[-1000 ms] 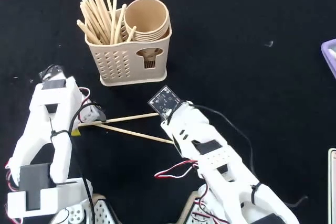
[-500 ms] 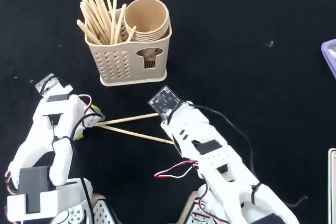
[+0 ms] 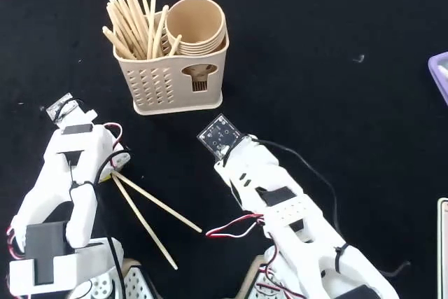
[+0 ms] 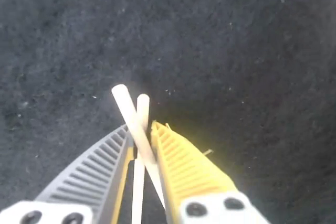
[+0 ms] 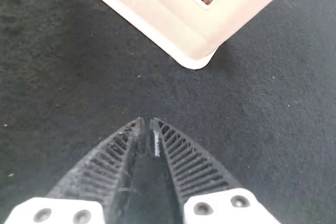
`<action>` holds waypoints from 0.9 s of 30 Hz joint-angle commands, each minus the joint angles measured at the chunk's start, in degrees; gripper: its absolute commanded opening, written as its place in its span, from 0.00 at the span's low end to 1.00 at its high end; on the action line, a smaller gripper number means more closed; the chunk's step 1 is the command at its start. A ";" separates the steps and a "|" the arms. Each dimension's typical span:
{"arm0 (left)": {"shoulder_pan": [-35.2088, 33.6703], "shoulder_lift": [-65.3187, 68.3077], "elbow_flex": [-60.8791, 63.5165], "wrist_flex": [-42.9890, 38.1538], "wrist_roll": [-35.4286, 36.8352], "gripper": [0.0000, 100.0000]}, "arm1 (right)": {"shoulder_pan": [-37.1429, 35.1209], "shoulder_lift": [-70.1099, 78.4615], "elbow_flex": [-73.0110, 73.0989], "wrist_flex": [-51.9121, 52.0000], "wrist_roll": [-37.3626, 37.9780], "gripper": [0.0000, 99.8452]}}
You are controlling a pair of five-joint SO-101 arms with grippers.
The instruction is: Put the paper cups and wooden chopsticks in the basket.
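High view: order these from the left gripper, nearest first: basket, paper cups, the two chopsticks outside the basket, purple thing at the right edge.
1. Two chopsticks: clamped in the left gripper.
2. Basket: farther back, to its right.
3. Paper cups: in the basket's right compartment.
4. Purple thing: far right edge.

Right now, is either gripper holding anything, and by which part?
The left gripper holds two chopsticks near one end, their short tips crossing just beyond it. The right gripper is shut, holding nothing.
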 commanded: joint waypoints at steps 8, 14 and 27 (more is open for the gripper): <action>-2.95 -0.53 -4.79 -11.69 -0.53 0.03 | 0.97 -1.80 -0.13 -1.14 0.26 0.03; -4.44 -0.53 -5.32 -18.73 -5.36 0.03 | 0.97 -1.80 -0.13 -1.14 0.26 0.03; -4.35 -1.14 -4.35 -7.91 -4.92 0.20 | 0.97 -1.80 -0.13 -1.14 0.26 0.03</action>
